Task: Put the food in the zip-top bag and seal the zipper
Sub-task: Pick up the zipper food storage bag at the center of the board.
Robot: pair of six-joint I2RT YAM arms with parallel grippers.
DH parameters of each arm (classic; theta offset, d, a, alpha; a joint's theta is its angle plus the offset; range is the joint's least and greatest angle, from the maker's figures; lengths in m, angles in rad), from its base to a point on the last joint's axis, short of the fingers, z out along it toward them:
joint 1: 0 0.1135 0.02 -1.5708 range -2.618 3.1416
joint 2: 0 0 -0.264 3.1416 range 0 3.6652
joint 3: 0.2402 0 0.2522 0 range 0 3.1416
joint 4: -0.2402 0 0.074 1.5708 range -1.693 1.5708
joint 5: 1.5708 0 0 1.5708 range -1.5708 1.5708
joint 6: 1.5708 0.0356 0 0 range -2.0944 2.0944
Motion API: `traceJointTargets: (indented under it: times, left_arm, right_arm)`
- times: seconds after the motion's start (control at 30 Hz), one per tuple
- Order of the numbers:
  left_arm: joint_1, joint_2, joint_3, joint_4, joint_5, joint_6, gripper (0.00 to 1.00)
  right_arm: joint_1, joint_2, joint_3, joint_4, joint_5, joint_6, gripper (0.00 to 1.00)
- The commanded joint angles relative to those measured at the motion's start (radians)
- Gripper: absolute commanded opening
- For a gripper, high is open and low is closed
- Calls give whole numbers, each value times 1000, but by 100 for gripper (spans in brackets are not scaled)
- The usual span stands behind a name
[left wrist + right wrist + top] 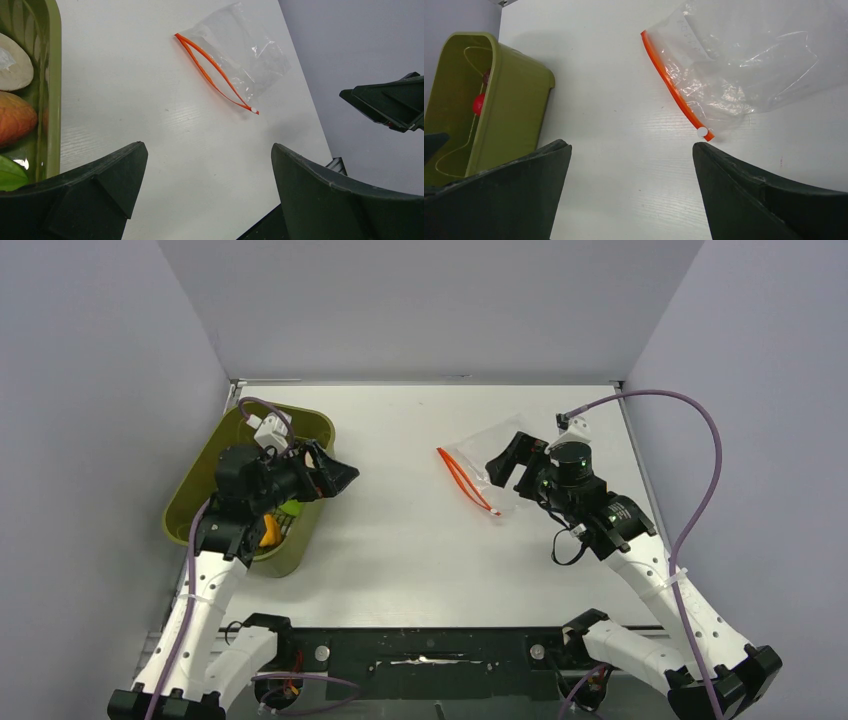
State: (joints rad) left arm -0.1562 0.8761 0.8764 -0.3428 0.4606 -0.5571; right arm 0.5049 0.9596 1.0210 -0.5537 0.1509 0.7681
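Note:
The clear zip-top bag [487,452] lies flat on the white table, right of centre. Its orange-red zipper [215,70] gapes slightly, and a white slider [701,132] sits at the near end. My right gripper [508,465] hovers open over the bag's near edge, its right fingertip [704,150] just short of the slider. The food lies in an olive-green tub [205,475] at the left: a red round piece [478,103], an orange-brown piece [15,117], a pale piece [12,62] and a lime piece [290,508]. My left gripper [335,472] is open and empty above the tub's right rim.
Grey walls close in the table on the left, back and right. The tub [509,100] stands against the left wall. Bare white tabletop [400,520] lies between the tub and the bag. Purple cables loop from both wrists.

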Motion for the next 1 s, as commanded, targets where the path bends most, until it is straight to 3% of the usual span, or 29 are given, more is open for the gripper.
traceJointTargets:
  times: [0.0, 0.23, 0.53, 0.6, 0.77, 0.97]
  left_arm:
    - [4, -37, 4, 57, 12, 15, 98]
    - [4, -61, 23, 55, 20, 55, 97]
    - [2, -115, 7, 12, 25, 85, 97]
    - [1, -129, 7, -6, 21, 95, 97]
    - [-3, -147, -2, -27, -10, 105, 96]
    - [-6, -163, -25, -11, 4, 85, 95]
  right_arm:
    - [5, -5, 15, 36, 35, 0, 98]
    - [4, 51, 17, 53, 82, -64, 98]
    - [5, 244, 59, -3, 227, -214, 99]
    - [5, 293, 62, 11, 218, -263, 93]
    - [16, 419, 89, 33, 184, -294, 59]
    - [56, 534, 109, 102, 135, -307, 39]
